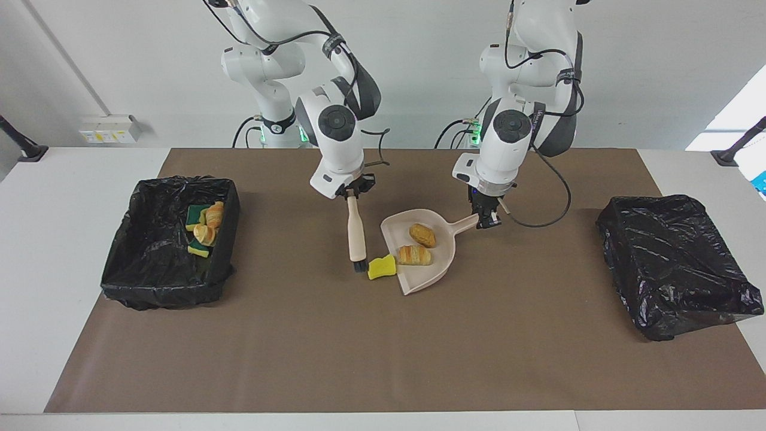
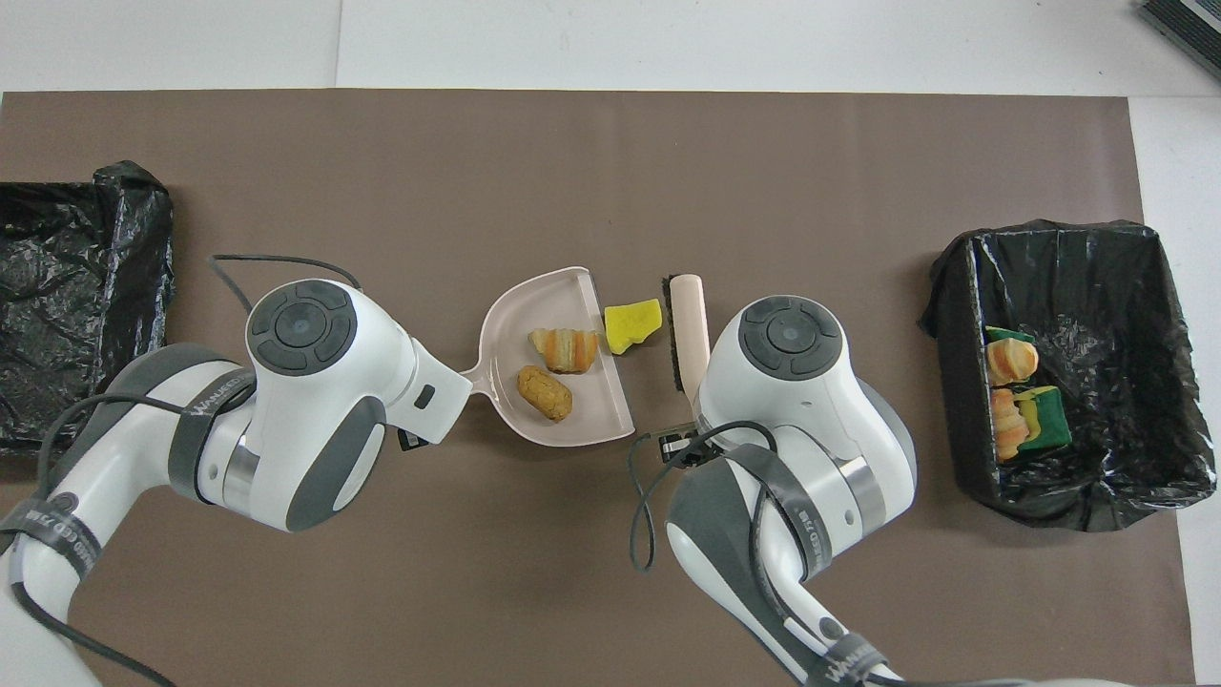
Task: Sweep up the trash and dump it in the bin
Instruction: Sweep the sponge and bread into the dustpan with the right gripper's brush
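Beige plastic dustpan (image 1: 426,256) sits mid-table on the brown mat (image 1: 383,359), mouth turned toward the right arm's end. Left gripper (image 1: 486,220) is closed on the tip of the dustpan's handle; the left arm descends steeply, wrist housing above and slightly nearer the robots than the pan. Right gripper (image 1: 353,191) is clamped shut on the top of the wooden brush (image 1: 356,234), which reaches out at a low slant, away from the robots, bristle end down at the mat just beside the pan's mouth. In the overhead view the right wrist (image 2: 792,339) covers the grip itself.

Trash positions:
- bread roll (image 1: 422,234) inside the pan, toward the handle.
- croissant (image 1: 414,255) inside the pan, close to the mouth.
- yellow sponge piece (image 1: 382,267) on the mat at the pan's lip, between lip and bristles, touching or almost touching both; cannot tell which.
- remaining scraps, sponges and pastries (image 1: 204,227), lie in the black-lined bin (image 1: 167,239) at the right arm's end, bunched against one wall.

A second black-lined bin (image 1: 676,263) stands at the left arm's end, well apart from the pan.

Open room: bare mat between the pan and each bin, and a wide bare strip across the table edge farthest from the robots.
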`<action>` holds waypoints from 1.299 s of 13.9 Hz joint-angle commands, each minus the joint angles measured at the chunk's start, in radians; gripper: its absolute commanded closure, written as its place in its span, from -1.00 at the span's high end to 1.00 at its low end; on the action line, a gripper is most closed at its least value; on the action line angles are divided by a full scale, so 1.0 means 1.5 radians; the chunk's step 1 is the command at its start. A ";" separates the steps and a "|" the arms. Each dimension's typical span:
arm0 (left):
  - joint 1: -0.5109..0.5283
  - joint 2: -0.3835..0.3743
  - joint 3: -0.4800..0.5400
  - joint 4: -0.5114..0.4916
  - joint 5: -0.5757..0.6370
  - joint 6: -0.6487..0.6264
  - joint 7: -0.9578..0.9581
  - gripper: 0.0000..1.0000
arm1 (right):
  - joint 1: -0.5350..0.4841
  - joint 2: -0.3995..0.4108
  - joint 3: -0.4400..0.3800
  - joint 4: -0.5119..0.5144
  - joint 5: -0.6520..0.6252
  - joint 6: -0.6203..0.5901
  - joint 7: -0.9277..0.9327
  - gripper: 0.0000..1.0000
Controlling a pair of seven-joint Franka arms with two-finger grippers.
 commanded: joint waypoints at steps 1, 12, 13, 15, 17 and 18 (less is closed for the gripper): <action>0.015 -0.006 -0.001 -0.017 0.001 0.013 0.000 -1.00 | 0.013 0.062 0.012 0.060 -0.046 -0.017 -0.004 -1.00; 0.019 0.019 0.000 -0.008 -0.006 0.019 -0.007 -1.00 | 0.061 0.043 0.020 0.074 0.174 0.002 -0.095 -1.00; 0.022 0.018 0.000 -0.008 -0.006 0.018 -0.005 -1.00 | 0.053 0.028 0.019 0.074 0.168 -0.018 -0.094 -1.00; 0.051 0.013 -0.001 -0.008 -0.006 0.016 0.000 -1.00 | 0.049 -0.003 0.012 0.075 0.153 -0.055 -0.092 -1.00; 0.071 0.005 -0.001 -0.006 -0.021 0.013 0.007 -1.00 | 0.036 -0.040 0.012 0.076 0.114 -0.096 -0.085 -1.00; 0.078 0.003 0.000 -0.002 -0.029 0.012 0.016 -1.00 | 0.035 -0.056 0.012 0.075 0.095 -0.113 -0.074 -1.00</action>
